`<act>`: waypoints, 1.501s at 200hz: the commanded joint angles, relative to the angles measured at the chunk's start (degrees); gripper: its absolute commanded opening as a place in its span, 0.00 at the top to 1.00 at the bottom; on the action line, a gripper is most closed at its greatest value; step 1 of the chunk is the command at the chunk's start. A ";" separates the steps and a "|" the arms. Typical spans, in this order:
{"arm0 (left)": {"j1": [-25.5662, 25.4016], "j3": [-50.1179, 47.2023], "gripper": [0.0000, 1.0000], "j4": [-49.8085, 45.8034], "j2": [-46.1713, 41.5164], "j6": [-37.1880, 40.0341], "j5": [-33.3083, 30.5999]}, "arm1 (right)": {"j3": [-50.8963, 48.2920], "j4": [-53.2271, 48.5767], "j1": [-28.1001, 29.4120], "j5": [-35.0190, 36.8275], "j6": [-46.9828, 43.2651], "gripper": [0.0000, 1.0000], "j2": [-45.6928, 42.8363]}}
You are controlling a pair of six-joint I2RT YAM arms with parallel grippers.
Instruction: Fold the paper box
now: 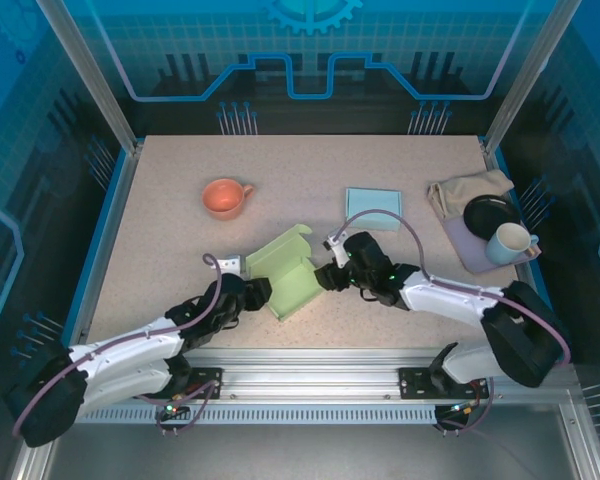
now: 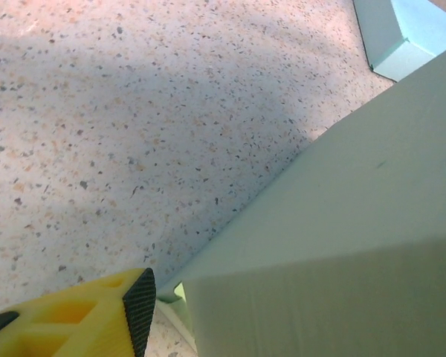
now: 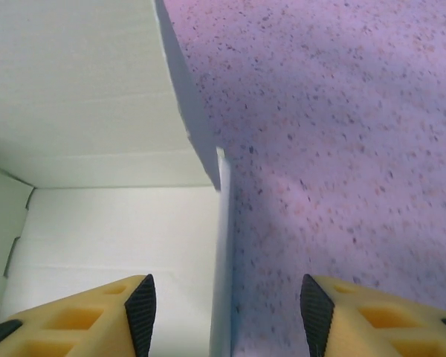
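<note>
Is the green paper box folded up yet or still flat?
Partly folded: the green paper box has some walls raised around its base, top open.

Speckled beige tabletop (image 1: 170,260), blue glass walls (image 1: 310,50), aluminium frame (image 1: 88,75)

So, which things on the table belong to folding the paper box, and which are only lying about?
For the job: green paper box.
Lying about: orange cup, light blue box, beige cloth, black dish, pale mug, purple mat.
</note>
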 commanded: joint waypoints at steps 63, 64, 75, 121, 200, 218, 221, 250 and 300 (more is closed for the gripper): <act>0.38 12.50 0.42 16.10 15.80 25.97 1.53 | -6.44 -19.63 -1.44 11.38 8.70 0.35 -31.78; 0.38 12.63 0.42 16.16 16.10 26.28 1.54 | -6.48 -19.75 -1.43 11.41 8.81 0.35 -32.14; 0.73 15.64 0.42 16.62 19.19 30.15 2.98 | -7.53 -20.94 -1.57 11.94 9.46 0.33 -36.22; 5.84 29.72 0.42 12.26 32.22 40.87 17.19 | -9.21 -23.26 -3.19 14.10 9.99 0.27 -44.63; 11.95 58.40 0.71 -24.93 47.02 67.50 53.84 | -4.90 -28.82 -4.49 12.37 7.56 0.25 -45.00; 13.20 64.06 0.69 -33.48 49.35 71.19 57.15 | -5.22 -29.36 -5.05 14.24 7.21 0.24 -46.17; 13.51 64.74 0.69 -34.54 49.62 71.67 57.59 | -5.27 -29.44 -5.21 14.51 7.20 0.24 -46.27; 15.65 68.27 0.78 -40.49 50.75 74.13 59.52 | -6.33 -26.09 -7.95 16.79 7.05 0.23 -44.45; 15.93 70.49 0.88 -42.15 50.78 73.89 58.20 | -4.08 -18.79 -19.81 15.54 7.66 0.22 -29.70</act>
